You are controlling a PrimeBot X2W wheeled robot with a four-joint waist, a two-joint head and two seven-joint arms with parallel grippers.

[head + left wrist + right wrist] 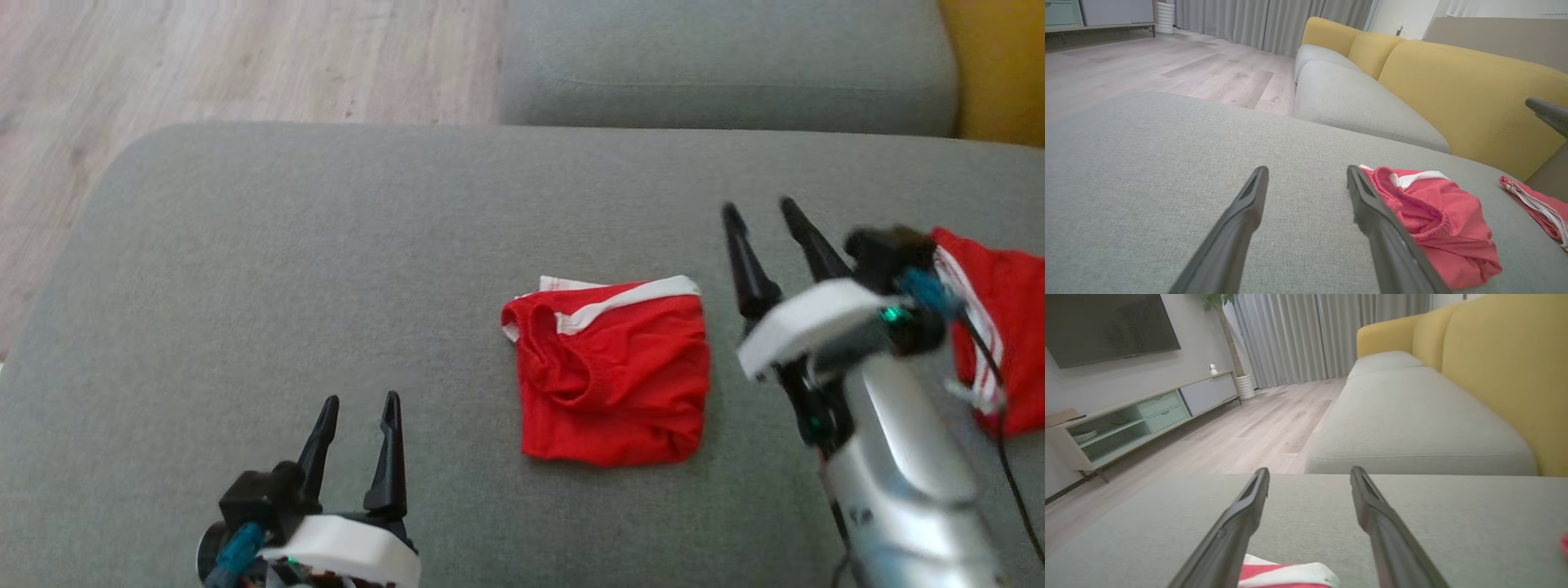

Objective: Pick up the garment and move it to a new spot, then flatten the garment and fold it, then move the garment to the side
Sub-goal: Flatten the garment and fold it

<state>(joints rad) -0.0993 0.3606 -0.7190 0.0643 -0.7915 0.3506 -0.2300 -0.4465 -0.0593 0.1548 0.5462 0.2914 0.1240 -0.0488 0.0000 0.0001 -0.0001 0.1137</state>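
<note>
The garment (612,376), red shorts with a white band, lies folded in a compact square near the middle of the grey cushion (326,269). My left gripper (361,400) stands open at the lower left, well left of the garment, with nothing between its fingers. In the left wrist view the garment (1433,220) lies just right of the left gripper (1307,169). My right gripper (759,206) is open and empty, raised just right of the garment. The right wrist view shows the garment's white band (1286,575) low between the fingers of the right gripper (1310,470).
A second red garment with white stripes (1000,327) lies at the cushion's right edge, behind my right wrist. Beyond the cushion is another grey seat (727,65) with a yellow backrest (1466,90). Wooden floor (204,65) lies to the far left, with a low cabinet (1126,420) across the room.
</note>
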